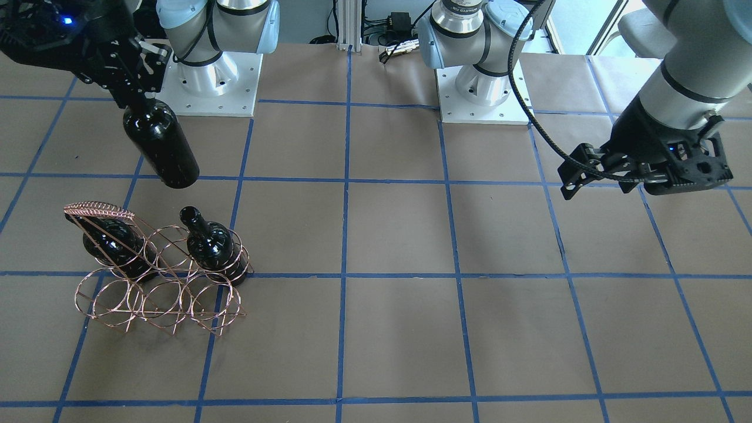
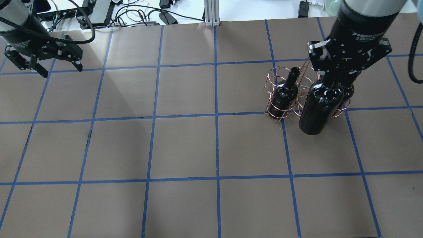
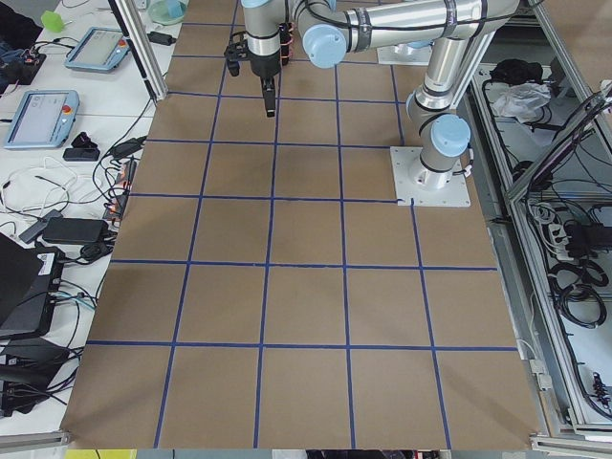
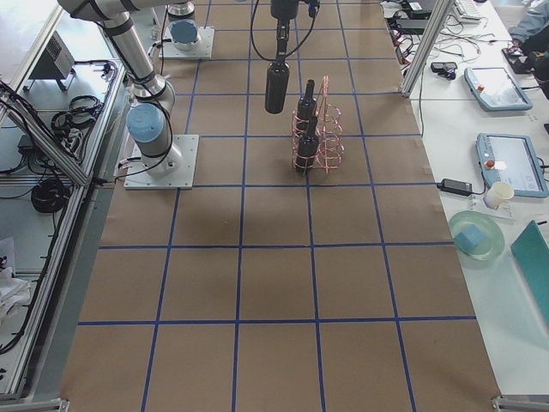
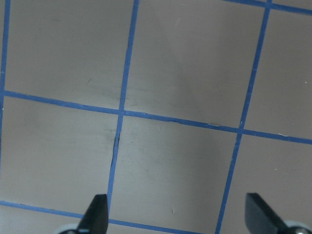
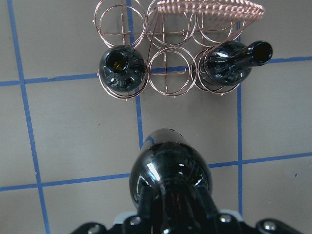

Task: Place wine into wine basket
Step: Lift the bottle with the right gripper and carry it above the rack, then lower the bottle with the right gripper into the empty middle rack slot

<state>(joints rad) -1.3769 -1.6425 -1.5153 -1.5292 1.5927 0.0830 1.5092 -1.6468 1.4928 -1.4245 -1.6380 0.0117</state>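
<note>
Front view: you see the right gripper (image 1: pixel 138 98) pinching the wine (image 1: pixel 160 147) by its neck. The bottle hangs below the fingers, off the table, beside the wine basket (image 1: pixel 155 302) and not in it.

Overhead: left gripper (image 2: pixel 62 71) is well apart, fingers spread.

Right wrist: the basket lies ahead of the held bottle, with seated bottles (image 6: pixel 122 66) at both ends of its near row.

Right tool (image 2: pixel 332 71) clamps the wine (image 2: pixel 317 109); left tool (image 2: pixel 61 69) gapes.
</note>
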